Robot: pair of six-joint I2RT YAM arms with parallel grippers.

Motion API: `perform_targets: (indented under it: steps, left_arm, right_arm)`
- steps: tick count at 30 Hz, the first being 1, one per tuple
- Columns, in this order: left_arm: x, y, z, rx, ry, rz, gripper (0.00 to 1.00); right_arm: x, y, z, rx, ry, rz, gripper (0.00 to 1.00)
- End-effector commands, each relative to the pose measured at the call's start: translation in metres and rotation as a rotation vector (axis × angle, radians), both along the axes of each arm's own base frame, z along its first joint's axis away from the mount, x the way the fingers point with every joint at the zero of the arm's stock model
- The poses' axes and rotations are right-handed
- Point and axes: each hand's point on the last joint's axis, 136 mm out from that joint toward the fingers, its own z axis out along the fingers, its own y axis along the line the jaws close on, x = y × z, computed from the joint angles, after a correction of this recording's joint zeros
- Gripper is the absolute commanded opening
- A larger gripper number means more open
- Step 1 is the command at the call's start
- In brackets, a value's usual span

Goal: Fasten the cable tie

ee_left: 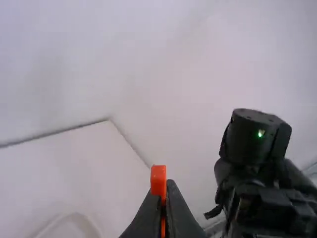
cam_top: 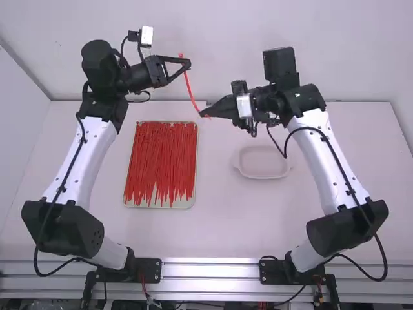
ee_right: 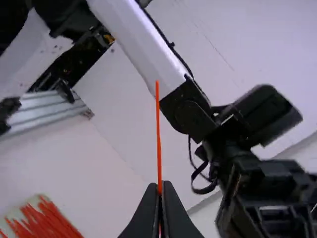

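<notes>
Upper centre of the high view: one red cable tie (cam_top: 190,88) is held in the air between the arms, above the tabletop (cam_top: 219,213). Left jaws are clamped on its head end, right jaws clamped on the strap's tail. Likely reason: the tail can then be looped into the head. The head slot is too small to make out, and the tail tip pokes out past the right jaws. The tray (cam_top: 159,206) of spare ties sits lower left.

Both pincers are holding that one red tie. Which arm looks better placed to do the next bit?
Probably right: the right pincer grips the thin lower end of the cable tie, which must curl up to the blocky head in the left pincer.
</notes>
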Motion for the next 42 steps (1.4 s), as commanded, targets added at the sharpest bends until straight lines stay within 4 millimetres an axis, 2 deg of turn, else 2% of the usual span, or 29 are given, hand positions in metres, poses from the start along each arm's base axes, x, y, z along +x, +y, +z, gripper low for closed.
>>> perform_targets:
  steps: [1,5,11,17,21,24,25,30,35,42]
  left_arm:
    - [-0.004,-0.003,-0.002,0.056,-0.124,-0.026,0.02]
    - [-0.008,-0.013,-0.004,0.076,-0.166,-0.051,0.02]
    - [-0.024,-0.043,-0.008,0.101,-0.292,-0.182,0.02]
    - [-0.02,-0.046,-0.01,0.105,-0.32,-0.18,0.02]
    - [-0.021,-0.044,-0.007,0.124,-0.392,-0.178,0.02]
    - [-0.019,-0.042,-0.007,0.159,-0.487,-0.164,0.02]
    - [-0.019,-0.042,-0.007,0.161,-0.492,-0.164,0.02]
    - [-0.018,-0.041,-0.008,0.211,-0.633,-0.151,0.02]
    - [-0.02,-0.044,-0.008,0.247,-0.751,-0.15,0.02]
    - [-0.019,-0.042,-0.007,0.269,-0.805,-0.137,0.02]
  right_arm:
    - [0.004,-0.008,0.007,-0.063,0.228,-0.015,0.0]
    - [0.014,-0.018,0.007,-0.083,0.312,-0.051,0.0]
    - [0.021,-0.023,0.011,-0.1,0.384,-0.068,0.0]
    - [0.016,-0.015,0.013,-0.134,0.481,-0.044,0.0]
    - [0.029,-0.019,0.024,-0.177,0.65,-0.079,0.0]
    - [0.042,-0.028,0.044,-0.217,0.864,-0.108,0.0]
    - [0.043,-0.029,0.045,-0.219,0.874,-0.109,0.0]
    - [0.042,-0.028,0.058,-0.296,1.176,-0.099,0.0]
    - [0.035,-0.02,0.047,-0.377,1.392,-0.067,0.0]
    - [0.025,-0.022,0.011,-0.421,1.56,-0.077,0.0]
